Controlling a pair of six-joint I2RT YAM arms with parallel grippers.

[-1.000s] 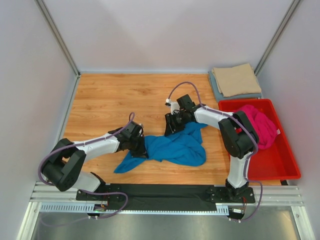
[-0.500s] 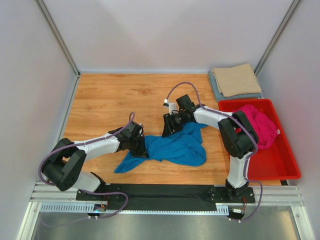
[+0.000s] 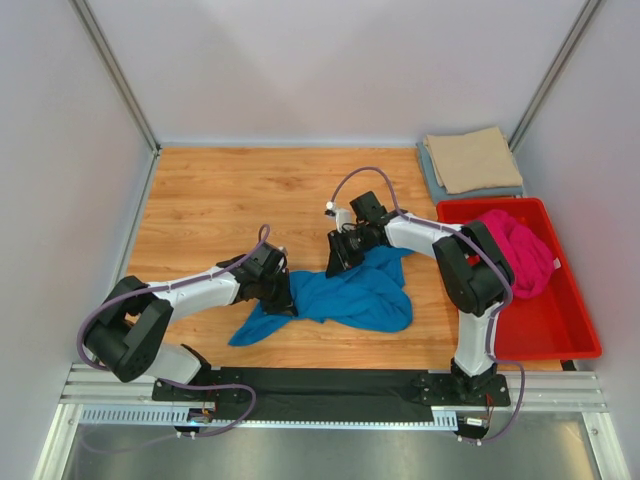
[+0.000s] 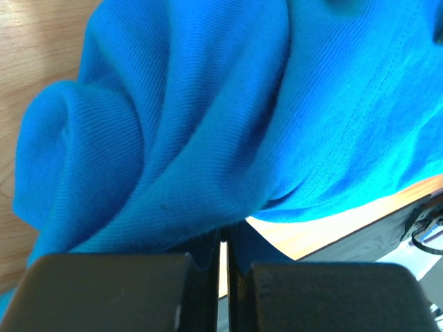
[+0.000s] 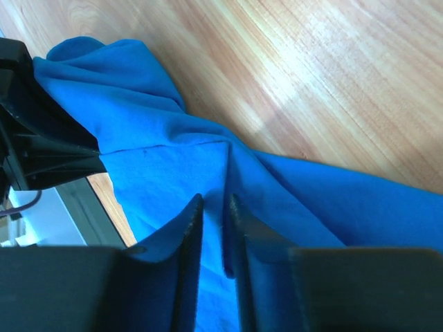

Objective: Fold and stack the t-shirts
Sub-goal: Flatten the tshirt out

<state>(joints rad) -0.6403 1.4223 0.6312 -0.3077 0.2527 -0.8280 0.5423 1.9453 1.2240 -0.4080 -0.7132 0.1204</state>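
On the tabletop, near middle: the blue t-shirt lies crumpled on the wood of the tabletop, between the two arms and not yet flattened or folded.
Left claw: the left claw sits at the shirt's left edge. In its wrist view the fingers are drawn almost together with at most a thin edge of blue cloth caught between them, so it may be clamped on the shirt.
Right claw: the right claw is at the shirt's far edge, left of the heap's middle. Its wrist view shows a ridge of cloth rising into the narrow slot between the fingers. I judge it pinched on the shirt.
Which way the shirt lies: right of the left claw; near and right of the right claw. Most of the cloth trails off to the right of both grips.
Long axis: roughly left to right, tilted, from a pointed tail at the near left up to a lobe at the far right. Collar and hem I cannot tell apart in this heap.
Nearer arm: neither; both touch it. The two grips stand near each other, on a line running near-left to far-right.
What the coming move turns on: probably drawing the grips apart along that line to stretch an edge flat.
Other shirts: the tan t-shirt lies folded on the grey-blue t-shirt at the far right corner. The magenta t-shirt is bundled in the red bin.
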